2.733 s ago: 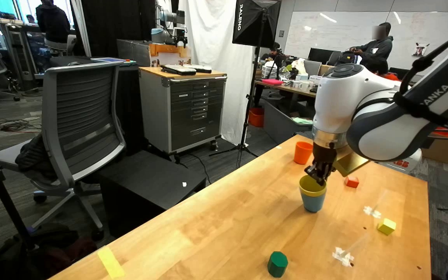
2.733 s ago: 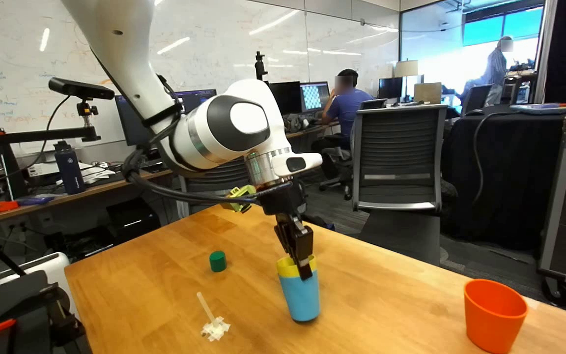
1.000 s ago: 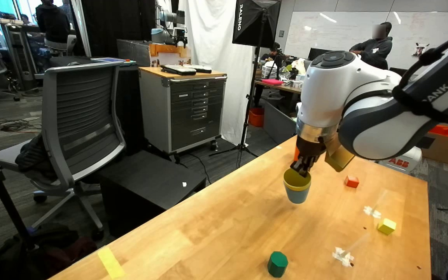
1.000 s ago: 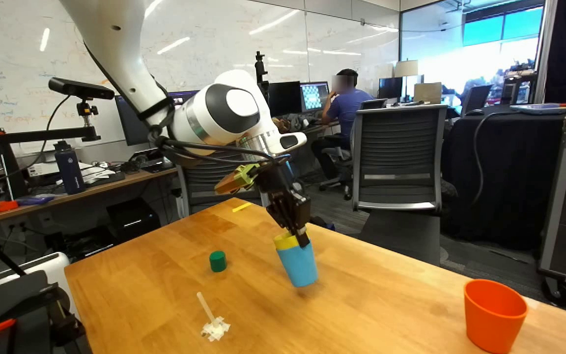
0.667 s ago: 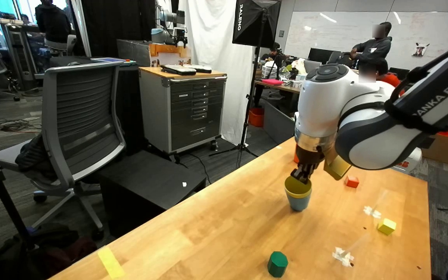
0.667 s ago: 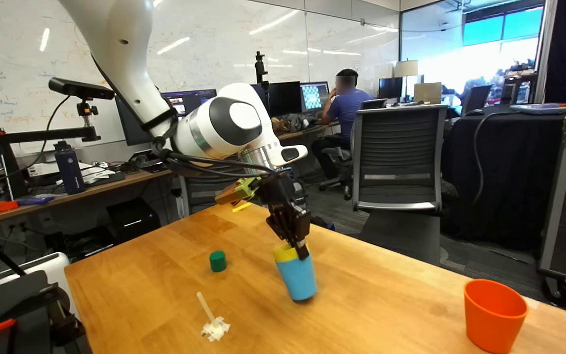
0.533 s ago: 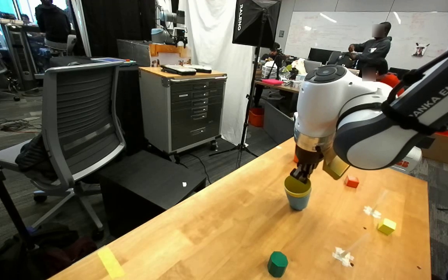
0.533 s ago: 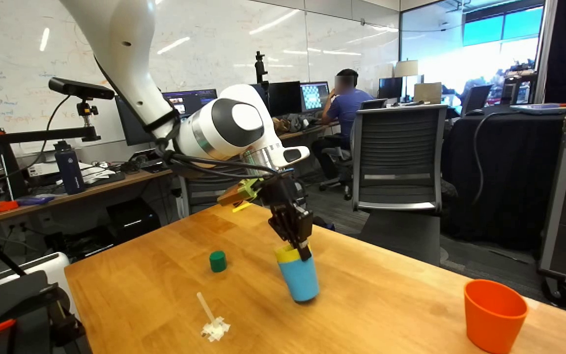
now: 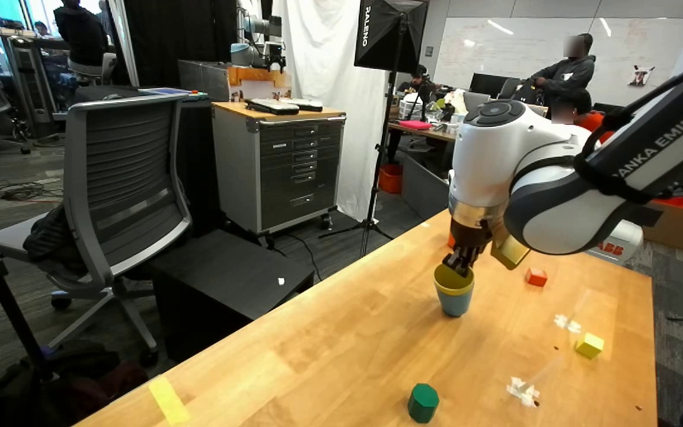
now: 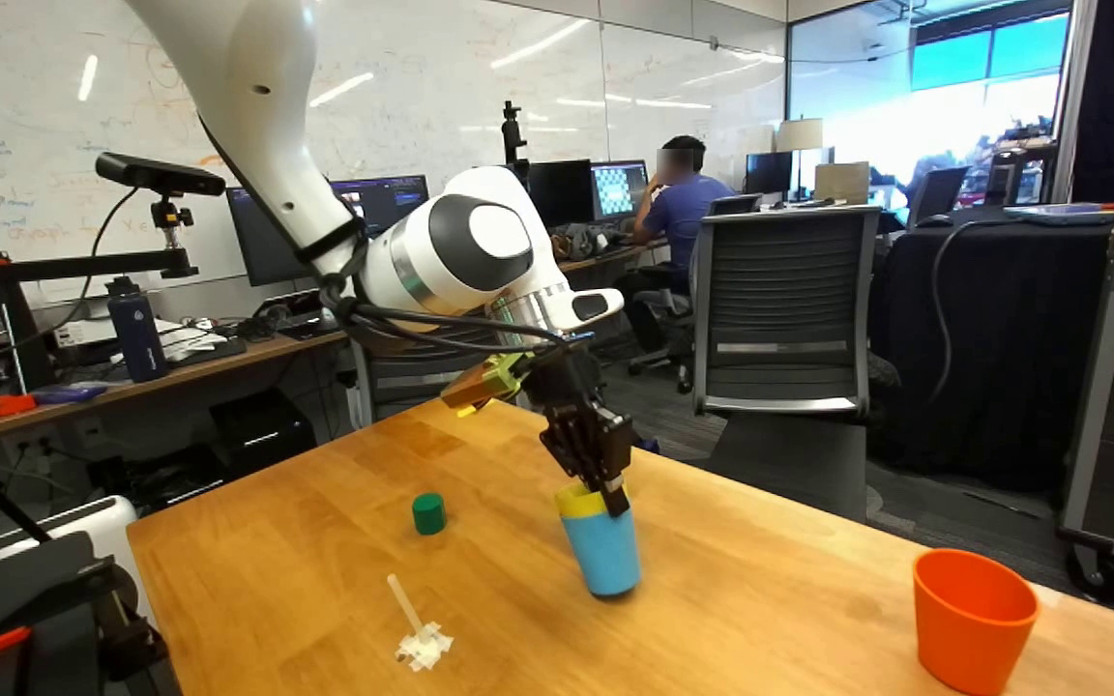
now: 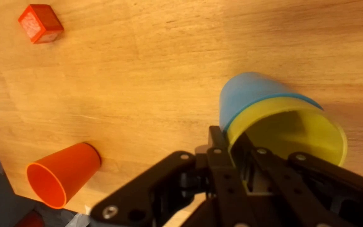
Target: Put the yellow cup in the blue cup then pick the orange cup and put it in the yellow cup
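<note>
Wrist view—orange cup (image 11: 74, 167) near table-edge (image 11: 10, 177)

Glare streaks the whiteboard (image 10: 441, 58), the window (image 10: 1016, 94) washes out, and shadow dims the yellow cup (image 11: 307, 135).

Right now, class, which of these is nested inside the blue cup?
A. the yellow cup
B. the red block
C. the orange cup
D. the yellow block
A: the yellow cup sits inside the blue cup, its rim standing out past the blue one in the wrist view, while the orange cup stands apart.
</note>
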Tool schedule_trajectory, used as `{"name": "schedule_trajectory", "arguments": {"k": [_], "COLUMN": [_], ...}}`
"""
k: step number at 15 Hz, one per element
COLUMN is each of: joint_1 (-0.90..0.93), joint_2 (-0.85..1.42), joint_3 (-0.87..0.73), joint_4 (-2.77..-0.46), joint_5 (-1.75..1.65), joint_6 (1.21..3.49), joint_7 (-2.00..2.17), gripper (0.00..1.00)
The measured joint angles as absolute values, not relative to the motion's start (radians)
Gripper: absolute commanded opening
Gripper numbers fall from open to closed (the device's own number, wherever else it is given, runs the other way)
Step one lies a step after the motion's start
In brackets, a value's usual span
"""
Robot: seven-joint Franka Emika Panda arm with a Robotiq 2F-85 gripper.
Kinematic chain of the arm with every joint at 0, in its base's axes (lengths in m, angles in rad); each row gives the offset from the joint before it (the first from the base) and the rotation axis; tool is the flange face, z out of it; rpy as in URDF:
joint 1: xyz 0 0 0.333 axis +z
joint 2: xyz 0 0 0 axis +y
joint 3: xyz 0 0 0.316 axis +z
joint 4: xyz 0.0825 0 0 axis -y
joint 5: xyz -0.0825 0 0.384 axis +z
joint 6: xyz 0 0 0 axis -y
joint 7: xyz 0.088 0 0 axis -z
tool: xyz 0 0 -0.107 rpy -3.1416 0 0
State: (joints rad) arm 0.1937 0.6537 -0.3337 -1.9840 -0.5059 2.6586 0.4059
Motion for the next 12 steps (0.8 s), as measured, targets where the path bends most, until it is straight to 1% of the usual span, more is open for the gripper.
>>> {"name": "schedule_trajectory", "arguments": {"k": [5, 7, 8, 12], "joint_1": [0.178, 0.174, 0.173, 0.172], "joint_2": [0.667, 0.67, 0.67, 0.67], "joint_3": [-0.334, -0.334, -0.334, -0.334], "joint_4": [-1.984, -1.984, -1.984, -1.984], "joint_5": [-0.504, -0.503, -0.503, -0.502], "joint_6": [2.659, 2.659, 2.659, 2.659], "joint_7": [0.402, 0.402, 0.402, 0.402], "gripper": [0.87, 0.99, 1.0, 1.0]}}
